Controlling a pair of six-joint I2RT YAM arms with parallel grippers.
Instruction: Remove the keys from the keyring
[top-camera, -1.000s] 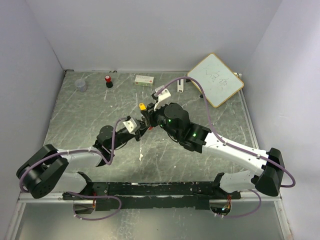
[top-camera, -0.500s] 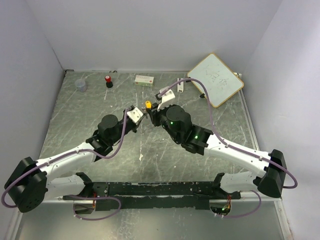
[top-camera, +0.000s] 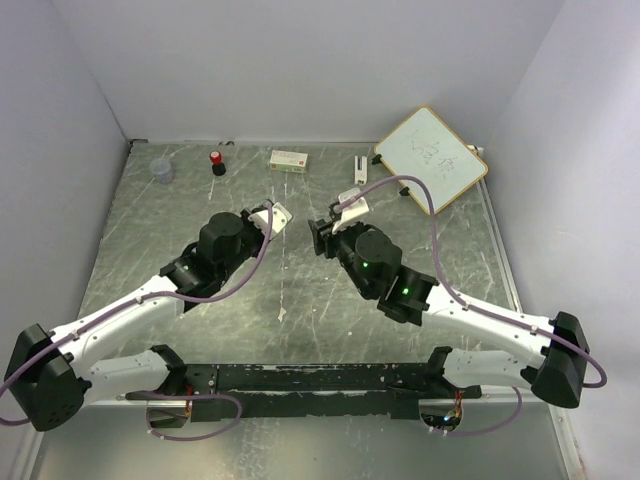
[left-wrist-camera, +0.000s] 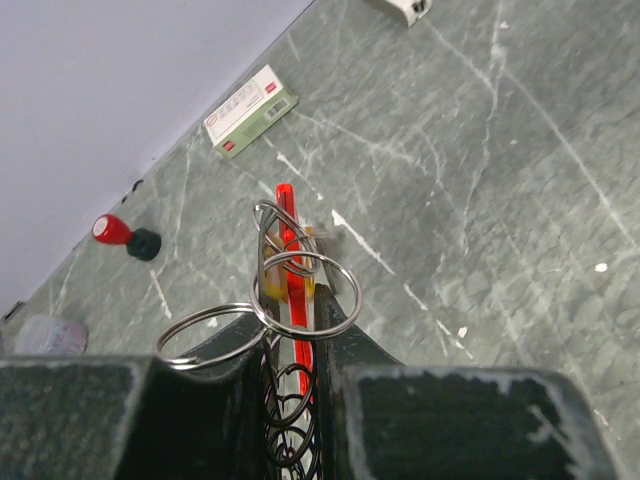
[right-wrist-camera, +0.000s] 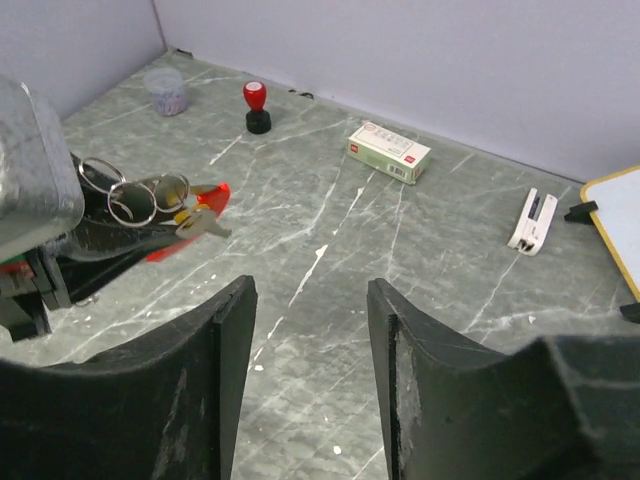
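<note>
— Between the left jaws, what's caught?
— The keyring. They're clenched on it low down, where a dark coil of wire sits in the gap. Two bigger silvery split rings overlap just past the tips, thin and shiny.
— And the keys?
— Both are on the bunch. The red key is long and narrow, running straight out along the gap and past the rings. The yellow key is tiny, tucked behind the rings and touching the red one.
— Right jaws?
— Released, standing apart with only desk showing between them. The bunch hangs off to their left, well clear of both fingers.
— Anything else near?
— Ahead of the right jaws, far out, a box. Left of that is a red-handled stamp. Whether the red key's tip touches the desk, I can't tell.
</note>
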